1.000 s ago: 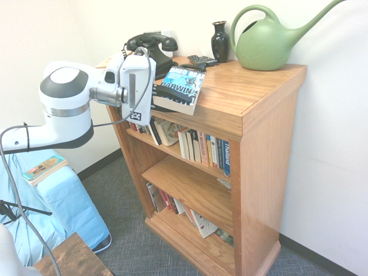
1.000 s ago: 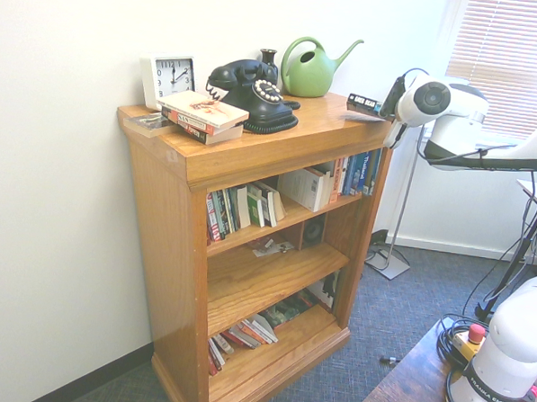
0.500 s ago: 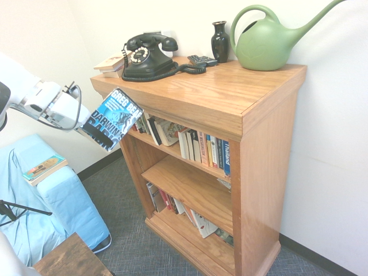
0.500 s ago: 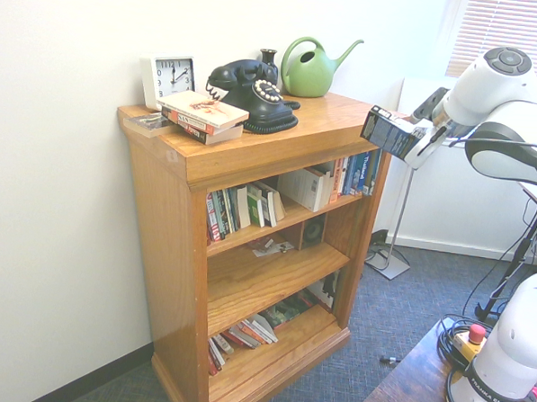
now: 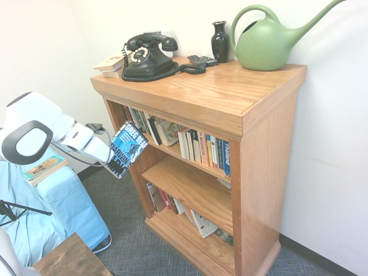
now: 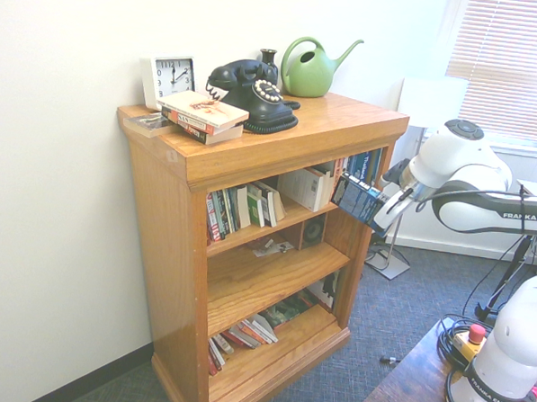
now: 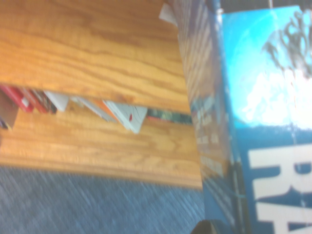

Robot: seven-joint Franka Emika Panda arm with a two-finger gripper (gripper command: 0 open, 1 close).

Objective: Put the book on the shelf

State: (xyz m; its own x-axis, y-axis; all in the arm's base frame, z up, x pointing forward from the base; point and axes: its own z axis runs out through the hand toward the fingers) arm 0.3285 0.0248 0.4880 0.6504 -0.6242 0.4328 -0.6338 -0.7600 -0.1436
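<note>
Hand [image 5: 108, 156] pinches the book [image 5: 126, 149], tilted, just before the shelf [image 5: 230, 103]. One of its fingers shows across the cover.

White walls [image 5: 52, 40], grey-blue carpet [image 6: 376, 387], blinds-covered window [image 6: 510, 61], small dark wooden table [image 5: 72, 259].

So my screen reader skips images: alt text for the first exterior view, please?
A white robot arm's pincer holds a blue-teal book tilted in the air in front of an oak bookcase. A black telephone, dark vase and green watering can stand on top.
</note>
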